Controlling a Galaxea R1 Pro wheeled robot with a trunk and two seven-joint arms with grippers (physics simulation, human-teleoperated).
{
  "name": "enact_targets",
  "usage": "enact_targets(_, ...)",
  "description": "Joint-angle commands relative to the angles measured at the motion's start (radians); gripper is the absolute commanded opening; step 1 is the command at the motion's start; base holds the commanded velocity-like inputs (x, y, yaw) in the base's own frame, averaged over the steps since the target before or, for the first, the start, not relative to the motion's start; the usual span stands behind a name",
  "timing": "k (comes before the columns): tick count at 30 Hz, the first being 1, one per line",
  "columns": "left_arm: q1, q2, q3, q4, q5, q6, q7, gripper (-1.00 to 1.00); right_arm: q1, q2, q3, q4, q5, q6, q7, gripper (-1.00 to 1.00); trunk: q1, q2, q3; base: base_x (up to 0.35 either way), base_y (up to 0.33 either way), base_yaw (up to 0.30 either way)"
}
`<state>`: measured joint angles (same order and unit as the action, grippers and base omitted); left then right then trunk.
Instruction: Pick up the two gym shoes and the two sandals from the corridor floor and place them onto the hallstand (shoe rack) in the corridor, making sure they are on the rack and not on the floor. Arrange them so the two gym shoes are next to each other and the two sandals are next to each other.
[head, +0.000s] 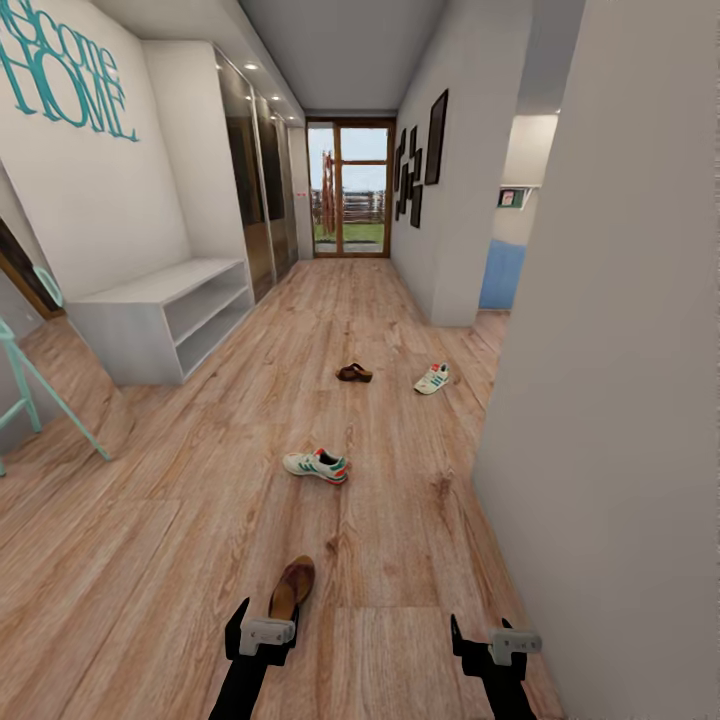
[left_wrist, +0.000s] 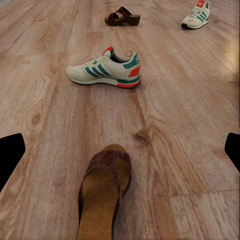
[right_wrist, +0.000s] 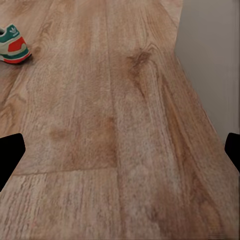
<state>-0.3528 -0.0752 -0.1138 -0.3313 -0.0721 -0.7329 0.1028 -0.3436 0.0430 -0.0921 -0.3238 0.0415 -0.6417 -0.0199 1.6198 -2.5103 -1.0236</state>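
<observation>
Four shoes lie on the wood corridor floor (head: 180, 540). The nearest sandal (head: 292, 585), brown with a tan footbed, lies just ahead of my open left gripper (head: 265, 628), and in the left wrist view this sandal (left_wrist: 105, 190) sits low between the spread fingers (left_wrist: 10, 155). A white gym shoe (head: 315, 465) with green stripes rests farther on, side-on as the gym shoe (left_wrist: 107, 70). Beyond it are the second sandal (head: 353, 373) and second gym shoe (head: 432, 378). My right gripper (head: 487, 642) hangs open over bare floor. The white hallstand (head: 160, 310) stands at the left wall.
A white wall corner (head: 600, 400) rises close on my right, seen as the wall (right_wrist: 210, 60) in the right wrist view. A turquoise stool leg (head: 40, 400) stands at the left. Glass doors (head: 348, 190) close the corridor's far end, with mirrored wardrobes (head: 255, 170) beyond the rack.
</observation>
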Motion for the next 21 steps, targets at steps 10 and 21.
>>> enact_targets(10, 0.000, 0.001, 0.001, 0.000, 0.001, 0.000, 0.000, 1.00, 0.001, 0.000, 0.001, 0.000, 0.001, 0.000, 0.000, 1.00, 0.000, 0.000, 0.001, 0.000, 0.000, -0.050)
enact_targets(21, 0.000, 0.001, 0.002, 0.000, 0.003, 0.000, 0.000, 1.00, 0.003, 0.000, 0.003, 0.000, 0.001, 0.000, 0.000, 1.00, 0.000, 0.000, 0.001, 0.000, 0.000, -0.010)
